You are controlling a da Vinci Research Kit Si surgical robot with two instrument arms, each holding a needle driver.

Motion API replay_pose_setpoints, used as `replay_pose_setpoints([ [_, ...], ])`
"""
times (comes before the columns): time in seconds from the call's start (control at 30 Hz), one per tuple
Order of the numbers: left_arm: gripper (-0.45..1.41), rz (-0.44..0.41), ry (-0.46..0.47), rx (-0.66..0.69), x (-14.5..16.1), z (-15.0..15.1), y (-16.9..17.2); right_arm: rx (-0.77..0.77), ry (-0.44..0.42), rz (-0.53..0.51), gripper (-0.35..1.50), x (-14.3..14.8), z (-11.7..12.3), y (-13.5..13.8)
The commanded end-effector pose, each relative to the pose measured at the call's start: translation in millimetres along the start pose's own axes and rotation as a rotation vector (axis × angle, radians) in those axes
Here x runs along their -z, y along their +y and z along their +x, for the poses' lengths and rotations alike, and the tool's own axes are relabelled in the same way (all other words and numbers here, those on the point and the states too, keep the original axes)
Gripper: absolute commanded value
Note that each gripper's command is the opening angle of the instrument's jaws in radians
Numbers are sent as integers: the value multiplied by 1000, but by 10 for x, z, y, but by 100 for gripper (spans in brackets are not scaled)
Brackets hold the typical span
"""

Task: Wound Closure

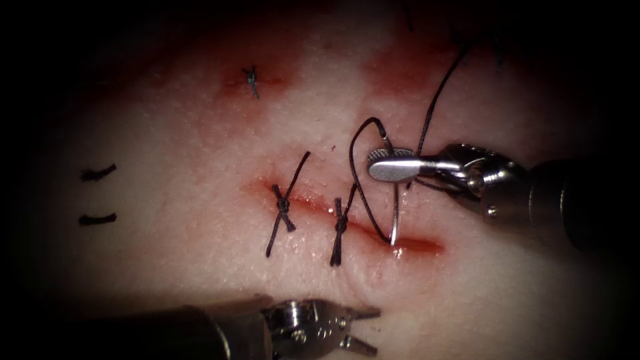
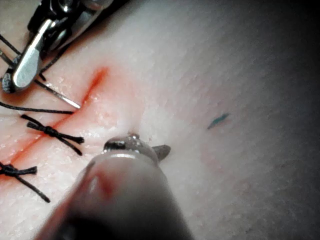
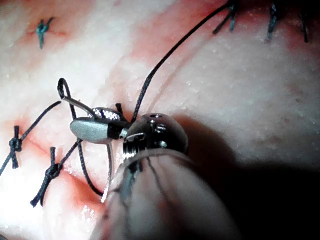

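Steel needle (image 1: 395, 213) in right gripper (image 1: 390, 163), tip at cut (image 1: 413, 245).

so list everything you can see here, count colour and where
tissue: one, pale pink, under everything
cut: one, red, running across the middle
tied stitches: two, black, across the cut's left part
needle: one, silver, held near its thread end, tip at the cut's right part
thread: one, black, from the needle up to the far right
loose thread pieces: two, black, far left
right tool: one, metal, shut on the needle
left tool: one, metal, open, holding nothing, below the cut
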Motion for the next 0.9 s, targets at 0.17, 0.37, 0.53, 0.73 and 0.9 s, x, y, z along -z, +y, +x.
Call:
replay_pose_setpoints([
  [0.17, 52, -2, 0, -3, -8, -2, 1, -63, -1, 36, -35, -14, -25, -6],
  [0.37, 52, 0, -1, 0, -4, -5, 1, -129, -10, 44, -35, -13, -38, -11],
  [0.53, 52, -3, 0, -8, 6, -11, 3, -166, -20, 58, -35, -14, -51, -12],
  [0.73, 52, 4, -2, -1, 24, -24, 3, -216, -34, 75, -35, -14, -66, -16],
  [0.9, 52, 6, -2, -2, 36, -25, 1, -238, -50, 82, -35, -10, -86, -16],
])
